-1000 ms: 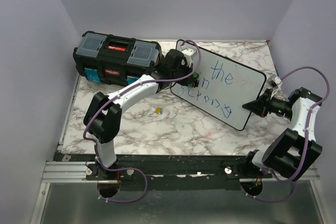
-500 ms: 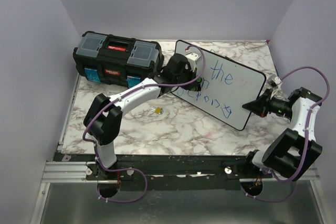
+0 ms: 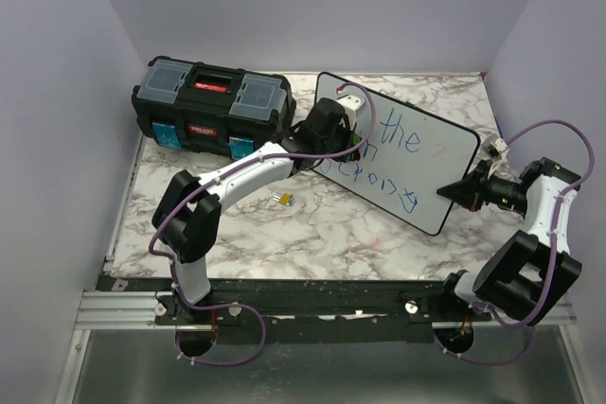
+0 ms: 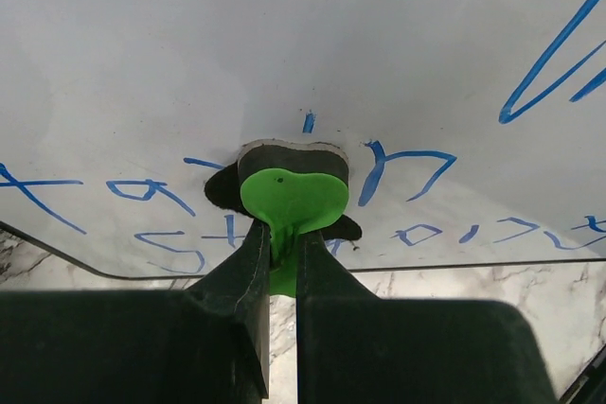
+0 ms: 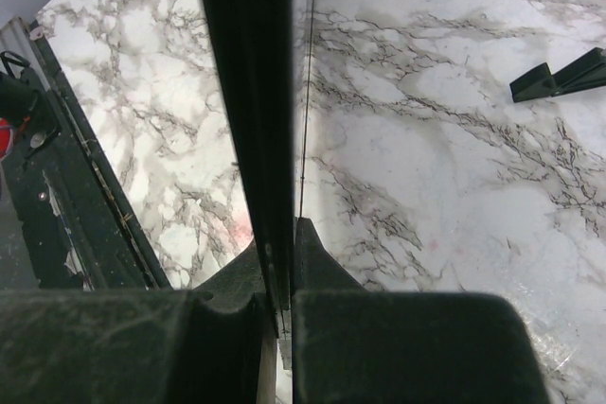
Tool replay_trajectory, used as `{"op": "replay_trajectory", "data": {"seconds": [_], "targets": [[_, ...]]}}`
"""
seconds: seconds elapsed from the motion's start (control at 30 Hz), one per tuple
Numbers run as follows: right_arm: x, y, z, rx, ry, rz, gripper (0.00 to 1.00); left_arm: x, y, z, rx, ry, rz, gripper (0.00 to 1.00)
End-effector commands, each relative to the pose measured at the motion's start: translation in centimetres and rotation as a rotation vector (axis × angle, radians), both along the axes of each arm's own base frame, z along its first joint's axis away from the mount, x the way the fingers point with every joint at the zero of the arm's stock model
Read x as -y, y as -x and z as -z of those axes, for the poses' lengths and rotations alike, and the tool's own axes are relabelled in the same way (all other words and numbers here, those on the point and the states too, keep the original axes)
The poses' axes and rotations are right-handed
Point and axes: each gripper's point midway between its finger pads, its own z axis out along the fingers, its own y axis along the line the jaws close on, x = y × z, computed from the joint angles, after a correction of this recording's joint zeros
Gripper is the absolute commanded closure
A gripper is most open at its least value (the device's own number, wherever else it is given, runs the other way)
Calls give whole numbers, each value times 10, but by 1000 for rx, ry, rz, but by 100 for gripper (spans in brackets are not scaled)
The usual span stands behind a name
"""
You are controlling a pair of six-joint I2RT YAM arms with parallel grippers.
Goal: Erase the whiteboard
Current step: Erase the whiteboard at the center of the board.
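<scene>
One hand [image 4: 281, 234], left, tight on eraser [image 4: 292, 191]

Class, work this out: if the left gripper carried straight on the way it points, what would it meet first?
The whiteboard. The green eraser held in the left gripper appears to be pressed against it, among the blue lettering.

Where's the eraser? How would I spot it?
Find the whiteboard with blue writing on the marble table. Near its left end, the left gripper presses the eraser against the lettering. It is a bright green heart on a dark pad, the only green on the board.
</scene>
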Motion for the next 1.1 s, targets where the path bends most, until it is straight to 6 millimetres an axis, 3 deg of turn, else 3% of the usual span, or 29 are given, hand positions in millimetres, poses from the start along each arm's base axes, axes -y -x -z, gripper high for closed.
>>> {"op": "replay_trajectory", "data": {"seconds": [0.0,0.23,0.33,0.8,0.9,1.07], "targets": [[-7,0,-5,31,-33,-17,99,-12,-23,-23,85,-31,-131,100],[-7,0,-4,27,-34,-18,99,-18,-46,-50,158,-35,-225,100],[-7,0,-4,27,-32,-19,99,-17,-43,-46,155,-53,-212,100],[-6,-1,-3,23,-37,-18,99,13,7,-8,82,-100,-90,100],[-6,-1,-3,24,-36,-18,99,10,5,-5,81,-108,-101,100],[-7,-1,-3,23,-37,-19,99,-13,-19,-10,84,-111,-160,100]]}}
